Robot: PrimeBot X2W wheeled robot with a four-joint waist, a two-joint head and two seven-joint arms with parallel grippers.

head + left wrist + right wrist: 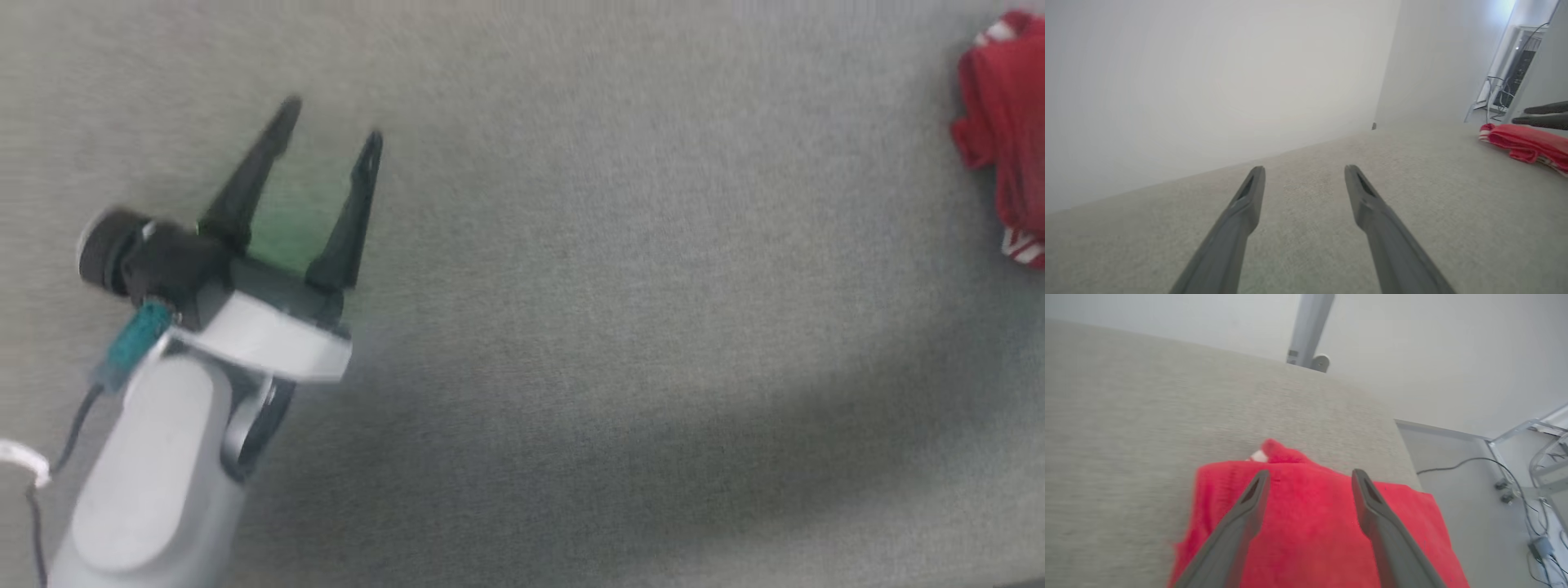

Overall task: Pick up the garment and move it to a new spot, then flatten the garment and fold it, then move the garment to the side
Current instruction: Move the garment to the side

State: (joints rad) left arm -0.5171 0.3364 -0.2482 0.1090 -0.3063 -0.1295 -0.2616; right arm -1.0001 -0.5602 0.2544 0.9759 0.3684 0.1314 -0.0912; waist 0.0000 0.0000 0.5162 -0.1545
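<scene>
Right pincer (1309, 473): fingers spread wide, nothing pinched between them, hanging just over the garment (1310, 539). No cloth in its grip as far as I can make out, and the red fabric lies slack under the tips. Left pincer (331, 122) is wide too and empty, hovering above bare bench (612, 286), well apart from the shirt. It's still moving, though there's nothing on that side to work on.

Now the garment itself: a compact red bundle with a bit of white and striped trim peeking out at the ends. It sits right over at the robot's right side of the bench, close to the edge where the grey top gives way to floor (1466, 506) and a cable (1457, 461). That's a sensible resting place if the aim is to clear the middle. It looks bundled rather than crisply squared, though the blur makes that hard to judge.

My read: the move to the side is done or nearly so. The right arm need only lift clear without snagging the cloth.
</scene>
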